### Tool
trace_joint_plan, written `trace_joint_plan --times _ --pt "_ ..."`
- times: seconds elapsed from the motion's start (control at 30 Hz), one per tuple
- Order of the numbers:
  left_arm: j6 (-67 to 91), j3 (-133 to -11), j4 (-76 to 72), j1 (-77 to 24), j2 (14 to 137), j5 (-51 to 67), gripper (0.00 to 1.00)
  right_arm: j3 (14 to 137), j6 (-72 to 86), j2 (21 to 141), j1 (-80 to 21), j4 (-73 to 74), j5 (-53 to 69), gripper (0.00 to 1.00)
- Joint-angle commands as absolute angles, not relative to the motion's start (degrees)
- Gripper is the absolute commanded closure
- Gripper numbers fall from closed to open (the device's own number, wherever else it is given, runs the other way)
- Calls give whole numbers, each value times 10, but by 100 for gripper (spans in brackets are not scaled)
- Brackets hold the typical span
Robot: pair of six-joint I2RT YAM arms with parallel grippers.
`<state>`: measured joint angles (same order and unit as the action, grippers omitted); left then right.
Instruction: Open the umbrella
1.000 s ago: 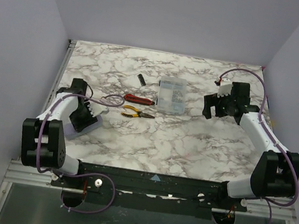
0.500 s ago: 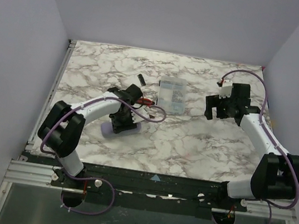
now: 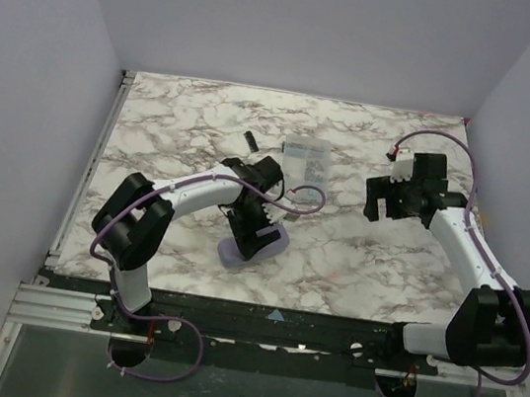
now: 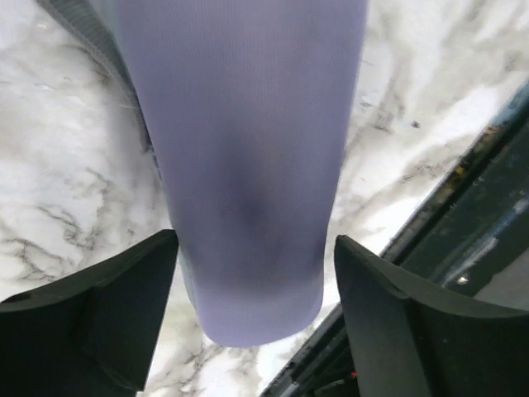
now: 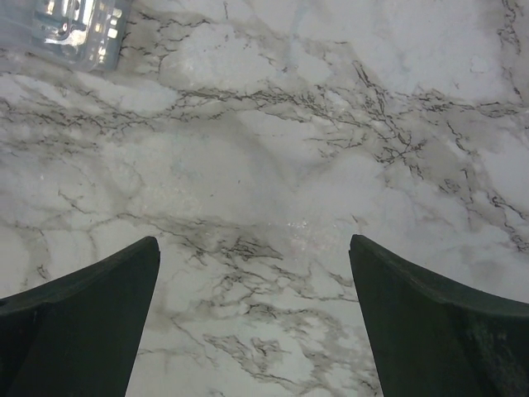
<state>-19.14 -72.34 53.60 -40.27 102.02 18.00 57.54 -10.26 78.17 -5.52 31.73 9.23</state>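
The umbrella is folded, a pale lavender-blue bundle lying on the marble table near its front, left of centre. My left gripper stands over it. In the left wrist view the umbrella's rounded end runs down between the black fingers of the left gripper. The left finger lies close against the fabric and a thin gap shows at the right finger, so the jaws stand open around it. My right gripper hovers open over bare marble at the right, nothing between the fingers of the right gripper.
A clear plastic parts box lies at the table's middle back, its corner showing as the box in the right wrist view. A small black piece lies left of it. The black front rail runs just beyond the umbrella's end.
The left arm has swung from the table's left side to the front centre, carrying the umbrella along. Its jaws have widened. The right arm has shifted only slightly.
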Motion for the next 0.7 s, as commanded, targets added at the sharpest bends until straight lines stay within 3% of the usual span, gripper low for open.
trace_joint_plan --times 0.0,0.07,0.2,0.27,0.37,0.5,0.67 --pt "-219 -678 525 -399 930 238 11 560 -122 759 -53 364 131 0" --pt "-268 -661 532 -381 895 224 7 553 -127 753 -53 371 141 0" --pt "-386 -622 538 -315 851 201 9 547 -130 745 -53 389 160 0" --pt "-460 -593 542 -289 837 199 17 546 -129 741 -53 394 165 0" --pt "-543 -523 504 -290 817 156 38 550 -115 743 -53 393 161 1" --pt "-563 -477 444 -316 819 133 59 560 -89 749 -53 397 159 4" --pt "-491 -510 454 -366 857 177 71 566 -36 745 -53 397 165 7"
